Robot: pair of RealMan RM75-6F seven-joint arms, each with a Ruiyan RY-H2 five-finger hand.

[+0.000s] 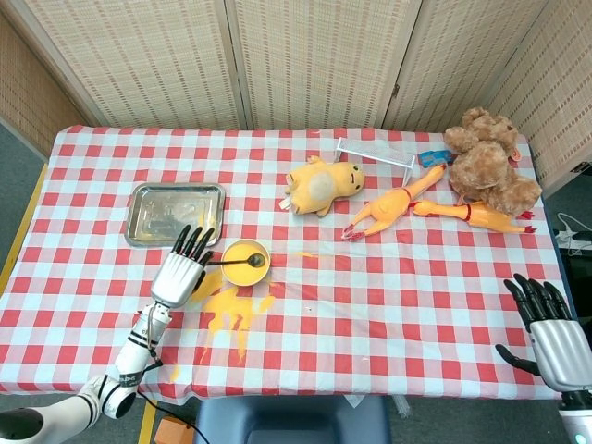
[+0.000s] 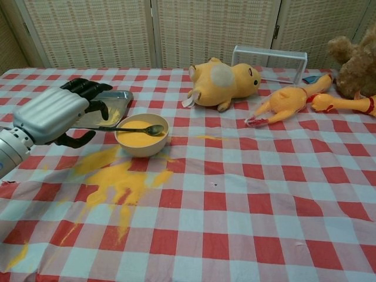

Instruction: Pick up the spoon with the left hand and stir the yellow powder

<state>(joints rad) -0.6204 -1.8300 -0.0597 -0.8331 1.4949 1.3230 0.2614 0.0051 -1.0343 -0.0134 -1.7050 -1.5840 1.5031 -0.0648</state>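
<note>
Here the spoon point(image 2: 134, 128) lies across the bowl point(image 2: 141, 141) of yellow powder point(image 2: 138, 139), its scoop over the far rim and its handle reaching toward the left hand point(image 2: 51, 114). That hand sits just beside the bowl with thumb and fingers open on either side of the handle's end; they are not gripping it. More powder is spilled on the surface point(image 2: 247, 194) in front. The right hand point(image 1: 552, 333) hangs fingers apart, well away.

Spoon point(image 2: 136, 128) across powder-filled bowl point(image 2: 141, 141)
</note>
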